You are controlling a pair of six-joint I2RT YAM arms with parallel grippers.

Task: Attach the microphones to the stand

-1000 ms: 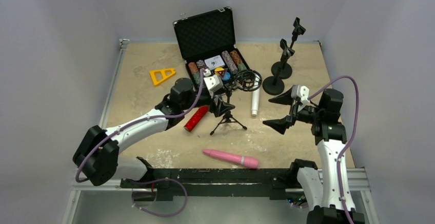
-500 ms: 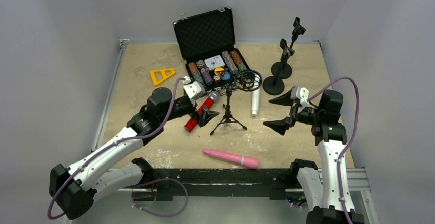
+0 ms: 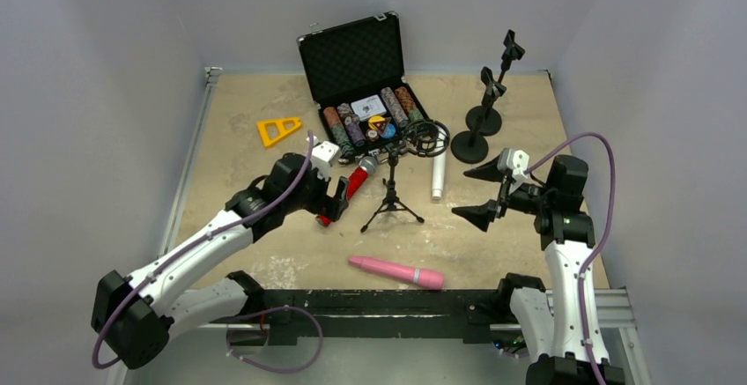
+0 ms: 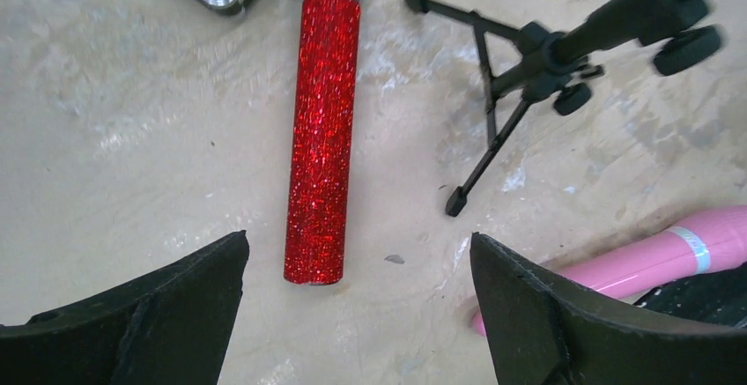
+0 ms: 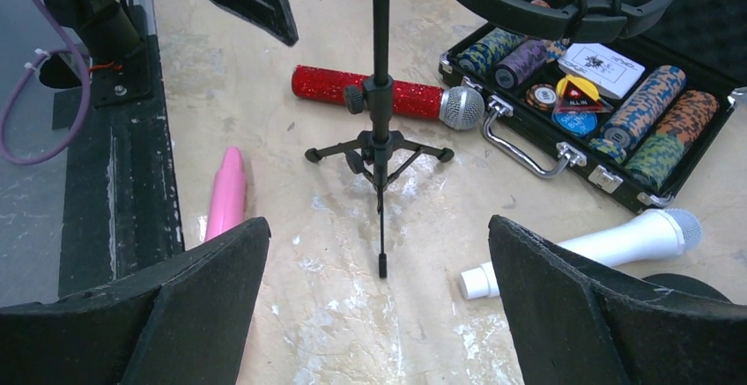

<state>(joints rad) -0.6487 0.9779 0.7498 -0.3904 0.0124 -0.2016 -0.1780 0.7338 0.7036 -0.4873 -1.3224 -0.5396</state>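
Note:
A glittery red microphone (image 3: 350, 187) with a silver mesh head lies flat on the table, left of a black tripod stand (image 3: 392, 202) that carries a ring mount (image 3: 428, 137). My left gripper (image 3: 334, 203) is open and empty, low over the red microphone's base end (image 4: 321, 138), with its jaws spread either side (image 4: 357, 240). A pink microphone (image 3: 396, 271) lies near the front edge. A white microphone (image 3: 438, 173) lies right of the tripod. My right gripper (image 3: 460, 193) is open and empty, facing the tripod (image 5: 380, 138) from the right (image 5: 379, 222).
An open black case of poker chips (image 3: 366, 77) stands behind the tripod. Two black stands with round bases (image 3: 469, 145) (image 3: 484, 121) stand at the back right. A yellow triangle (image 3: 278, 129) lies back left. A black rail (image 3: 370, 301) runs along the front edge.
My left arm has pulled back from the tripod toward the left, then settled lower over the red microphone's base end. The right arm has not moved.

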